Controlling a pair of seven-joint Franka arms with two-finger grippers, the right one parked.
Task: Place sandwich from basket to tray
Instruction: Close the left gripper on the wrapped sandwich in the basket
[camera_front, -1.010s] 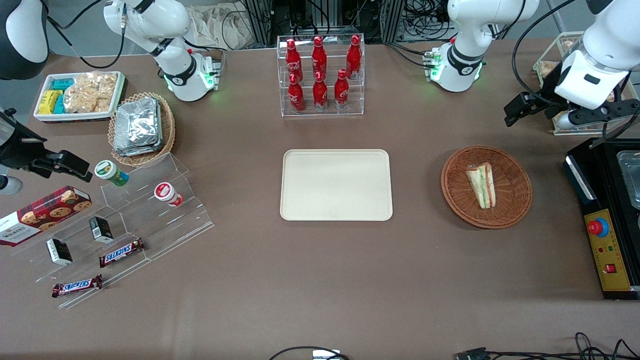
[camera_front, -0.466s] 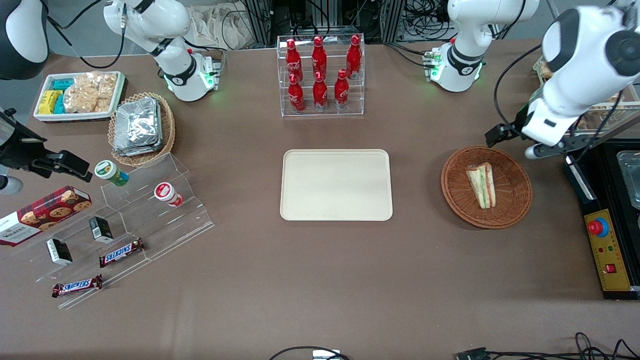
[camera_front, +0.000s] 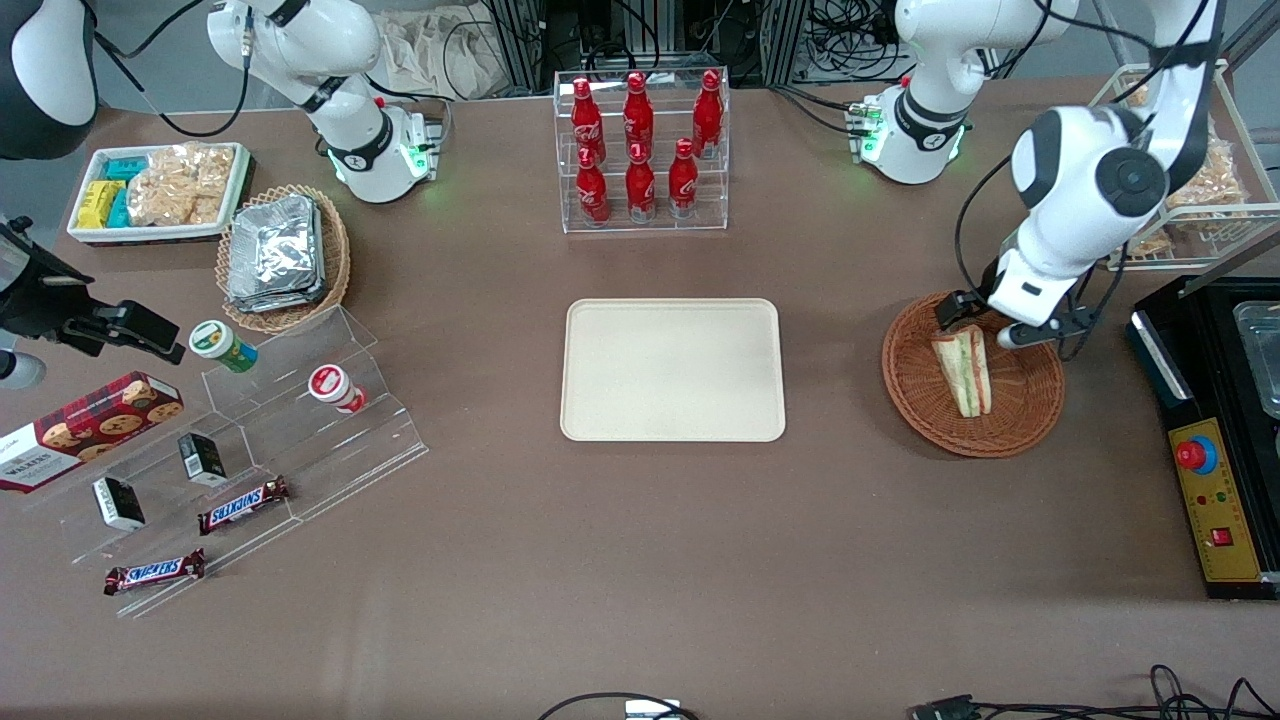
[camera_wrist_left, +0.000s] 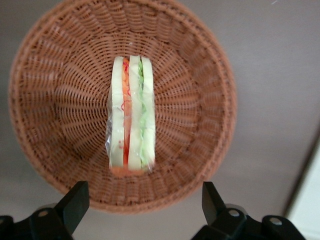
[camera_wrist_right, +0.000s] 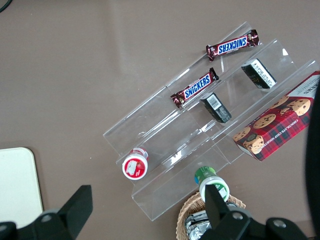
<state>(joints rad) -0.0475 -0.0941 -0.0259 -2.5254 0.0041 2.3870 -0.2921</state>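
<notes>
Wicker basket (camera_front: 972, 374) cradles the sandwich (camera_front: 964, 370), claw (camera_front: 982, 328) spread wide above its far rim.

Soft white bread over green and red-orange filling, apparently film-wrapped: the sandwich looks light, squashy and probably a little slippery, so a gentle squeeze across the two outer bread faces, near the wedge's thick middle, seems safest. It lies on edge at the basket's centre (camera_wrist_left: 122, 105), layers upward. The open claw sits at about twelve o'clock of the sandwich. The cream tray (camera_front: 672, 369) waits at nine o'clock on the tabletop (camera_front: 640, 560).
</notes>
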